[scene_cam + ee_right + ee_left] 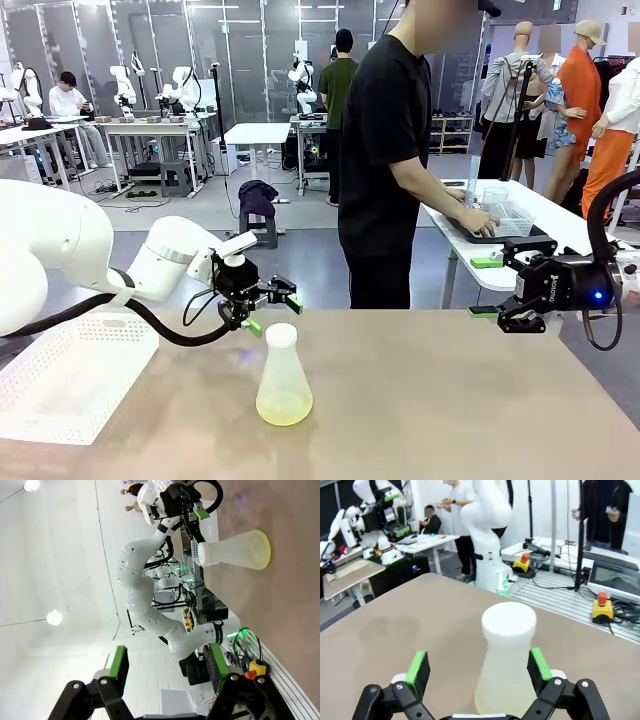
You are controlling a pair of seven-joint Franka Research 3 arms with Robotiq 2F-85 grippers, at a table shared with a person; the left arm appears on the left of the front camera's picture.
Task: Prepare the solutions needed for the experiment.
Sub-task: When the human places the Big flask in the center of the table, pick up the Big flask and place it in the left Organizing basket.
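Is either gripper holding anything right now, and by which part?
Nothing is held. The left gripper stands open beside the flask; the right gripper is open and empty.

The flask (283, 375) stands mid-bench (450, 400), solutions (284, 408) in its bottom — my left pincer (272, 311) just behind its neck, basket (70, 375) at far left.
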